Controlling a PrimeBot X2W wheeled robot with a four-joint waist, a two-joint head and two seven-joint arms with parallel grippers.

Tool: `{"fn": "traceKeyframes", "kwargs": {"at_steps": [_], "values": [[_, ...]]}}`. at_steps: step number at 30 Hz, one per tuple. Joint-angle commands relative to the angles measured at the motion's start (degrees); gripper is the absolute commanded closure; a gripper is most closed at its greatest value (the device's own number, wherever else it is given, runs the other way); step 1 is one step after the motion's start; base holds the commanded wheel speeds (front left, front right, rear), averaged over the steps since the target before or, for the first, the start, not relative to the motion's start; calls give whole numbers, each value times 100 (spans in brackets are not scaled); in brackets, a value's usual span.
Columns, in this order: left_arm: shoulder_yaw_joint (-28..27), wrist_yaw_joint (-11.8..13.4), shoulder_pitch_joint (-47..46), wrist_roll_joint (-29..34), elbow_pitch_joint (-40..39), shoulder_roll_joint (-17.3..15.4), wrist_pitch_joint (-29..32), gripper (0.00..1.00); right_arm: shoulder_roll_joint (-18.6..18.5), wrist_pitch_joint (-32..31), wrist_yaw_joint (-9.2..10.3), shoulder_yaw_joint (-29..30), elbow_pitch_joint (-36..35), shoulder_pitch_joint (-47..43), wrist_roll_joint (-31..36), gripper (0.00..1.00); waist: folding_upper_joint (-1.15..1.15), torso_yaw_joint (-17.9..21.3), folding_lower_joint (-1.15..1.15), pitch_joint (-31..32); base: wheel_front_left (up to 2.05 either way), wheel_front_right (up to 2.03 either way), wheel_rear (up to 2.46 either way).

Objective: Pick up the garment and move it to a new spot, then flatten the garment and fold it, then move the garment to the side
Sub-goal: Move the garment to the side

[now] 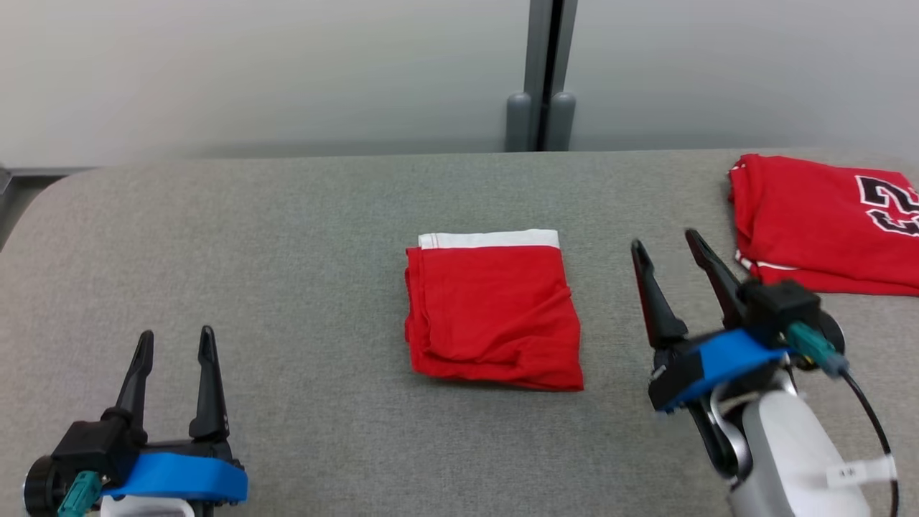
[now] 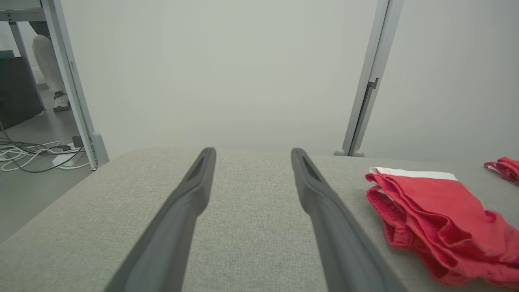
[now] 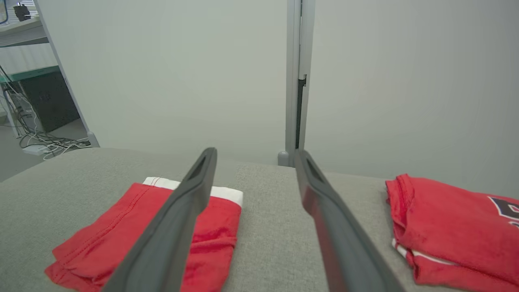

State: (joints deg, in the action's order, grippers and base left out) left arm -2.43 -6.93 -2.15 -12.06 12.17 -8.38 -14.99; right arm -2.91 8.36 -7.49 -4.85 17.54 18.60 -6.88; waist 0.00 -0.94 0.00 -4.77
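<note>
On the table (image 1: 287, 251), garment (image 1: 492, 316) lies between left gripper (image 1: 176, 343) and right gripper (image 1: 665, 242)

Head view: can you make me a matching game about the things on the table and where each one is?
Things
1. folded red garment
2. red jersey
3. left gripper
4. right gripper

Places
A. at the far right edge of the table, with part of a number showing
B. lower left, open, holding nothing
C. middle of the table, white band along its far edge
D. open, between the two red clothes, holding nothing

Pairs: 1-C, 2-A, 3-B, 4-D
</note>
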Motion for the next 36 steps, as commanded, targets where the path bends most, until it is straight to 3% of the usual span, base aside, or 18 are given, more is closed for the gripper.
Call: {"fn": "traceKeyframes", "kwargs": {"at_steps": [1,14,25,29,30,31,32,36], "values": [[28,-3,-115,-11,-13,1,-26,0,0,-44,-1,-68,106,185,49,0,0,-118,0,-119,0,0,0],[126,-47,-522,-103,104,108,-26,0,-34,-404,-1,-115,2120,1217,173,0,0,-767,0,-608,0,0,0],[151,-51,-643,-113,162,214,-26,0,-24,-169,-1,47,3550,1452,343,0,0,-903,0,-752,0,0,0],[155,-55,-671,-107,186,235,-25,0,-5,-78,-1,-172,3883,1429,61,0,0,-899,0,-770,0,0,0],[157,-56,-686,-107,197,238,-26,0,2,-78,-1,-351,3933,1419,-94,44,0,-897,0,-771,0,0,0],[157,-56,-686,-107,197,238,-26,0,2,-78,-1,-351,3933,1419,-94,44,0,-897,0,-771,0,0,0],[156,-56,-699,-109,208,235,-26,0,18,-66,-3,-513,3945,1415,-265,100,0,-888,0,-770,0,0,0],[152,-58,-711,-117,238,234,-26,0,0,77,0,-885,3986,1526,-672,100,0,-826,0,-753,0,0,0]]}}
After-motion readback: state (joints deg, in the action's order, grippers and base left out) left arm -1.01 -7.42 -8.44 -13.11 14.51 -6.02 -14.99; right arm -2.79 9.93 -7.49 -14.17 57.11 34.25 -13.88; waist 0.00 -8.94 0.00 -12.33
